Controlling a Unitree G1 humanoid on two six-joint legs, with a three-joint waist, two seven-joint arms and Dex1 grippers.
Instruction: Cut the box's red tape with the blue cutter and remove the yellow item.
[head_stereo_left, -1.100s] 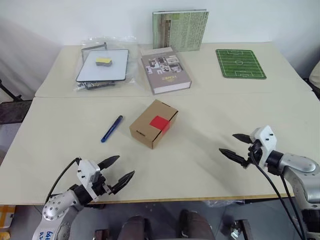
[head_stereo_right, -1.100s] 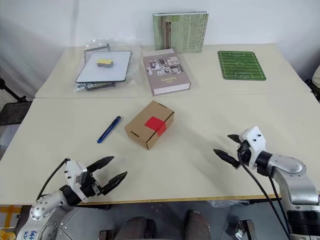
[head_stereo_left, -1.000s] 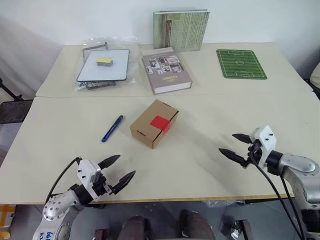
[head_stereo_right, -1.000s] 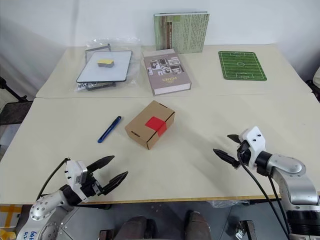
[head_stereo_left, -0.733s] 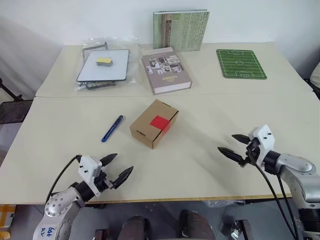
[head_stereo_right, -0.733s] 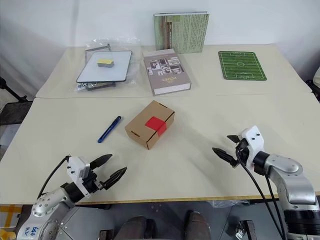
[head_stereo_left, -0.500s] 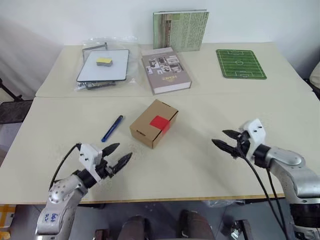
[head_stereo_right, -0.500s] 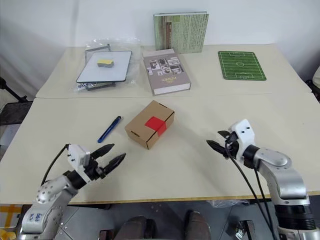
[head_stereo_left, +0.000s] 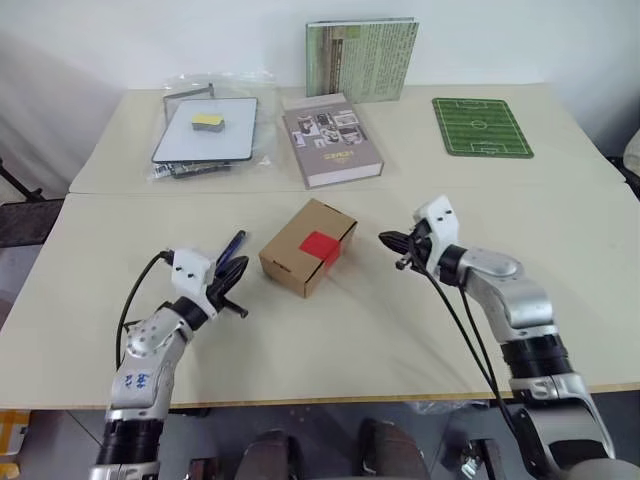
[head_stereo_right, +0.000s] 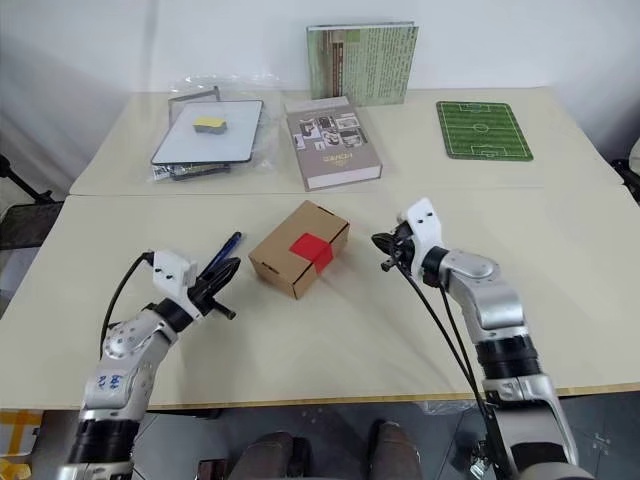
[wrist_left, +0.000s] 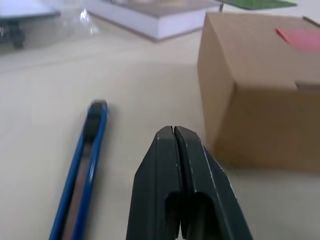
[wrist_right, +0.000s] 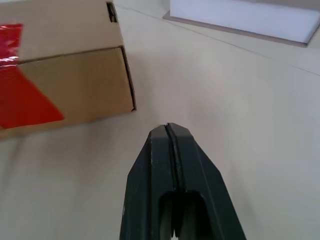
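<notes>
Left claw (head_stereo_left: 236, 291) pressed together, empty, just beside blue cutter (head_stereo_left: 229, 252) on counter (head_stereo_left: 330, 330). Right claw (head_stereo_left: 392, 243) likewise pinched shut, near box (head_stereo_left: 308, 246) with red tape (head_stereo_left: 320, 245). Cutter probably light, stiff, slippery; pinch mid-barrel.

Far across my table (head_stereo_left: 420, 330), a grey book (head_stereo_left: 331, 140) lies flat at centre. Behind it a green book (head_stereo_left: 361, 60) stands against the wall. Far right lies a football-pitch mat (head_stereo_left: 481, 127); far left, a whiteboard (head_stereo_left: 206, 131) in plastic carries a small yellow block (head_stereo_left: 208, 121).
</notes>
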